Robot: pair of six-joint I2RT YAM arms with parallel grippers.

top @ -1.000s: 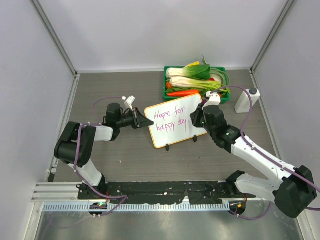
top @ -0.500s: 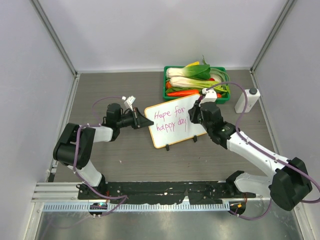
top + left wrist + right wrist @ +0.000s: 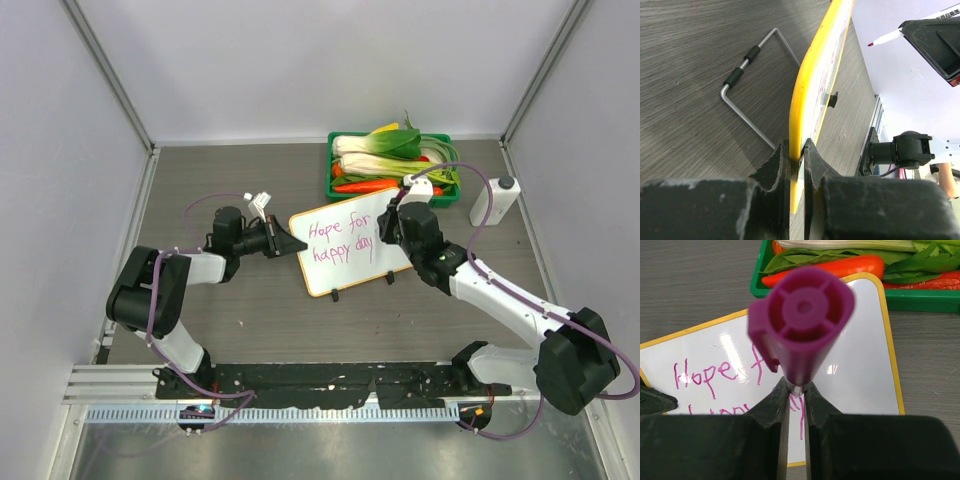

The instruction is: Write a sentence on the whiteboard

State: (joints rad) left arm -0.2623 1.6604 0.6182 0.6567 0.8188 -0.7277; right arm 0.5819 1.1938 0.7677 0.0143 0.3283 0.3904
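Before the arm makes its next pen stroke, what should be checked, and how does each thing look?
1. Whiteboard held steady: left gripper shut on its yellow rim. Ok.
2. Purple marker gripped: right gripper shut on it. Ok.
3. Marker tip on the board: contact unclear in every view. Cannot tell.
4. Sentence finished: "Hope for happy day" shows, the end clear of the right gripper. Ok.
5. Room to write: bare white right of the words. Ok.
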